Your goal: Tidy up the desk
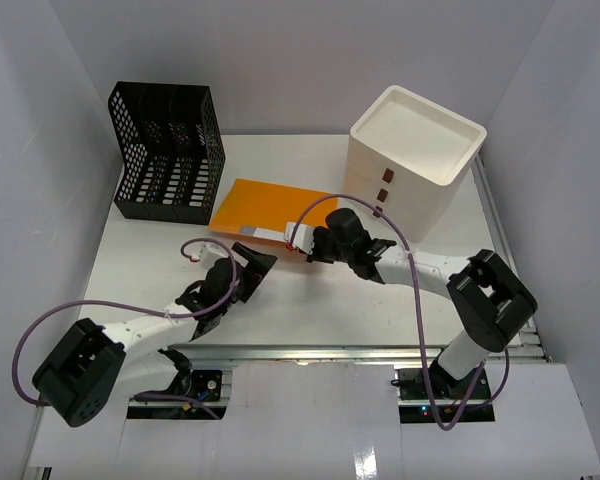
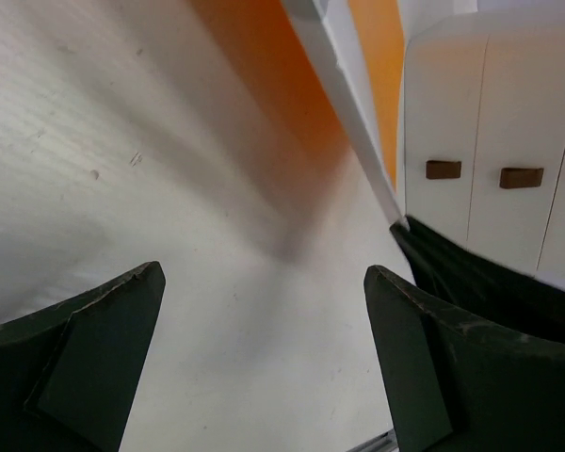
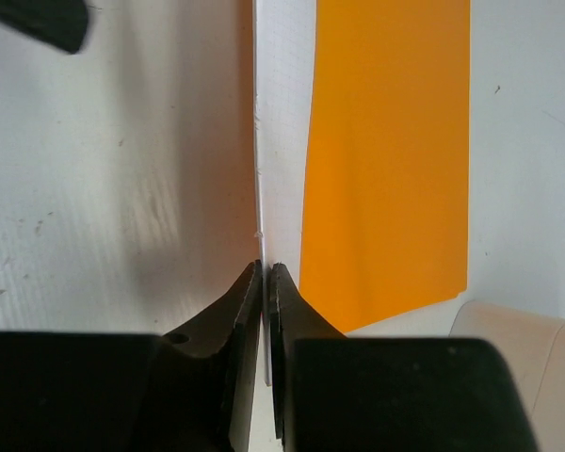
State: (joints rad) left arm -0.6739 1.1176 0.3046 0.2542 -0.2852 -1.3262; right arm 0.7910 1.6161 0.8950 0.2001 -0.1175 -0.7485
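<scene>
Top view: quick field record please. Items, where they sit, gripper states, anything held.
desk: white, carries everything below
rack: black mesh, upright, far left
drawer box: white, brown handles, far right
folder: orange with a white edge, between rack and drawer box
left gripper: open, empty, over bare desk near the folder
right gripper: shut on the folder's white edge
folder contact: pinched edge looks raised off the desk, with a shadow beneath

Orange folder, black rack (perforated sides), white desk
</scene>
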